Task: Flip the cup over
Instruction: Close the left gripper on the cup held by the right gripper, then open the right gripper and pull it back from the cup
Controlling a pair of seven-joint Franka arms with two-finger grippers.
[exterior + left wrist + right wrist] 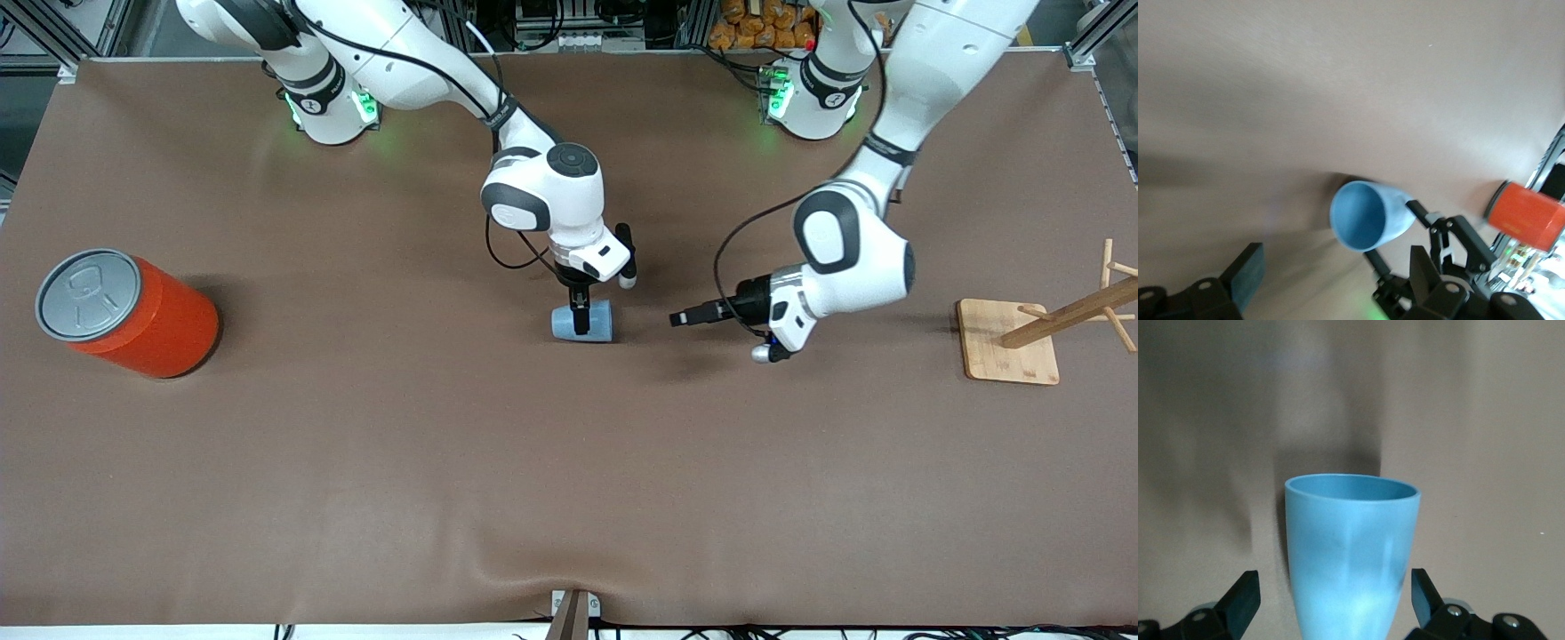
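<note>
still on its side, the cup (583, 321) sits between the right gripper's (581, 313) wide fingers (1238, 603); it may roll. left gripper (686, 317) moves in beside it, fingers wide.

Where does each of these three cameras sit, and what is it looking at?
Front view: high across the table, facing both arms, orange can and wooden rack.
Left wrist view: on the left arm, looking past the left tool into the cup.
Right wrist view: on the right arm; right tool open around the cup.
All share the cup.

The front camera looks down high over the bench (356, 462); both wrist cameras sit close, sharing the cup (582, 322).
</note>
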